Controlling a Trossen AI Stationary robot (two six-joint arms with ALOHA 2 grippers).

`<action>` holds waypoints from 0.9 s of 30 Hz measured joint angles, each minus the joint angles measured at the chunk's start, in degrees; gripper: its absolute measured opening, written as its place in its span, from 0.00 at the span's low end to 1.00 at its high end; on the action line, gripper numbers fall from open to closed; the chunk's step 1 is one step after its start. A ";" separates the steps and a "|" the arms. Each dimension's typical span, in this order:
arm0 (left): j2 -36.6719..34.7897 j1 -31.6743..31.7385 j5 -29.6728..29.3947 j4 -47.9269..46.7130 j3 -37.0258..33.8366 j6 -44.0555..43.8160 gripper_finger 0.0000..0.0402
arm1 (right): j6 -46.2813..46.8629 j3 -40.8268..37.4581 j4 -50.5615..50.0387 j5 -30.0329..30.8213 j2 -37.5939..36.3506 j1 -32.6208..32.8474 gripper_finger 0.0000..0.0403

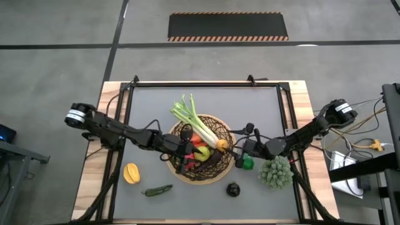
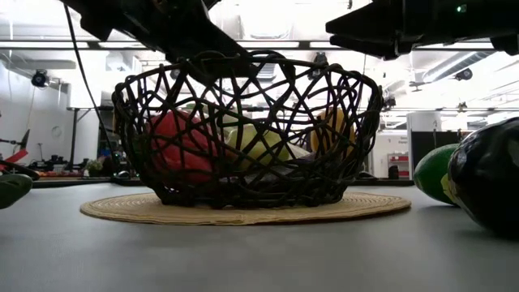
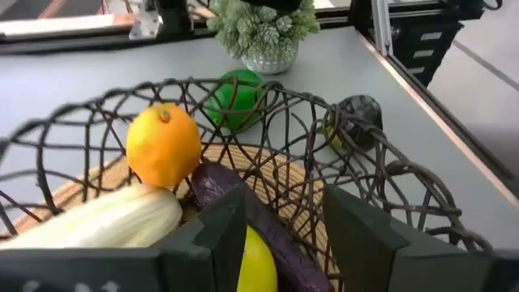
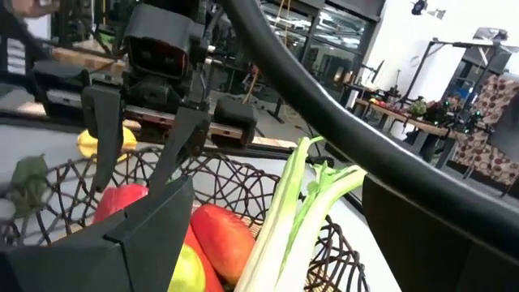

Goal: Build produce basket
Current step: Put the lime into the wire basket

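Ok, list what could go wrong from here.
1. The left pincer sits open inside the basket, above the yellow lemon and eggplant; lifting out, it might snag the wicker.
2. The leek overhangs the rim and could tip out if bumped.
3. The right pincer, open at the rim, may nudge the lime away.

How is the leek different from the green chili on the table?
The leek lies in the basket with its green top poking out over the rim; the green chili lies on the table, outside the basket. The leek is long, white turning to green; the chili is shorter and dark green all over. Neither one is held by a gripper.
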 joint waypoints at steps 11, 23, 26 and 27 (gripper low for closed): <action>-6.91 0.11 -2.84 -0.48 0.44 7.57 0.36 | 14.07 11.02 -34.25 0.17 -6.26 0.00 0.83; -16.09 0.25 -5.80 -0.66 0.22 19.00 0.36 | 35.41 28.59 -85.44 -5.02 -6.86 0.00 0.81; -17.77 0.28 -6.08 -0.65 0.11 21.38 0.36 | 39.60 31.65 -92.76 -8.38 -6.86 0.00 0.81; -18.15 0.28 -6.16 -0.59 0.11 21.59 0.36 | 40.62 32.42 -94.78 -9.50 -6.84 0.00 0.81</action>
